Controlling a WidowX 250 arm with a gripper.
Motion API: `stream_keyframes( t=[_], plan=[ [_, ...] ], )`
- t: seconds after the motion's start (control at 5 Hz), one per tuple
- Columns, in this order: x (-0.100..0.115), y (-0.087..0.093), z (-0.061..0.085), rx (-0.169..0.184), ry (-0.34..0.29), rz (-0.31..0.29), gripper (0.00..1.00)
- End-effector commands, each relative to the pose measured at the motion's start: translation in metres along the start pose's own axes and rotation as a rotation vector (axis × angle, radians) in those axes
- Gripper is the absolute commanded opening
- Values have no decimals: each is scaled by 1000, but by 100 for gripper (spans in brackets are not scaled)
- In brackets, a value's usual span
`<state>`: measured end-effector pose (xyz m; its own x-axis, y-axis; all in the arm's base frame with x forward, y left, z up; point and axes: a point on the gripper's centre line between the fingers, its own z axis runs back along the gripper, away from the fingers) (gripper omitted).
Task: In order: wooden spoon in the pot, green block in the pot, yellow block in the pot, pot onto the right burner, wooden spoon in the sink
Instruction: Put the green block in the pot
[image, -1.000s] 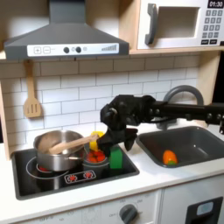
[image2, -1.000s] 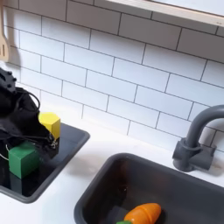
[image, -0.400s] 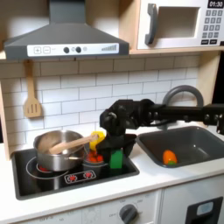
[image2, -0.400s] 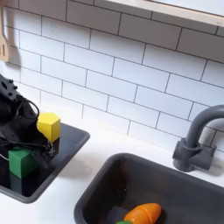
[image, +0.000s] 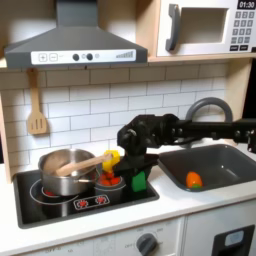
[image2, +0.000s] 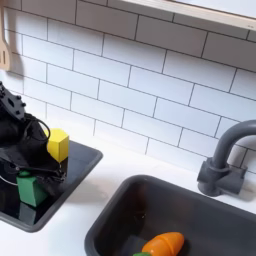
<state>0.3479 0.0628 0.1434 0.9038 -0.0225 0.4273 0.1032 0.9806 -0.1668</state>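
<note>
The steel pot (image: 66, 163) sits on the left burner ring of the black cooktop (image: 60, 202). The wooden spoon (image: 88, 163) lies in the pot, with its handle sticking out over the rim to the first exterior view's right. By the handle's end is the yellow block (image: 112, 156) (image2: 58, 145). The green block (image: 136, 180) (image2: 31, 188) stands on the cooktop's right part, slightly tilted. My gripper (image: 134, 172) (image2: 22, 176) is down over the green block with dark fingers on either side. Blur hides whether they press on it. The right burner lies under the arm and blocks.
The right burner's orange-red pattern shows between the pot and the green block. The grey sink (image: 214, 152) (image2: 125, 210) holds an orange carrot (image: 193, 180) (image2: 163, 243), with a curved faucet (image: 207, 104) (image2: 224, 160) behind it. A slotted wooden spatula (image: 37, 112) hangs on the tiled wall.
My gripper has come down from above onto the green block. The block has shifted a little to the first exterior view's right and now leans. The pot, spoon and yellow block stay put.
</note>
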Motion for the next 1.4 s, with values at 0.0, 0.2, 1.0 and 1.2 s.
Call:
stream_keyframes(
  t=[0.0, 0.2, 1.0, 1.2],
  plan=[
    [24, -29, 33, -63, -153, -33, 0],
    [32, -30, 64, -48, -257, -29, 0],
    [64, 32, 106, 93, -451, 180, 0],
    [64, 48, 99, 109, -438, 224, 0]
  ],
)
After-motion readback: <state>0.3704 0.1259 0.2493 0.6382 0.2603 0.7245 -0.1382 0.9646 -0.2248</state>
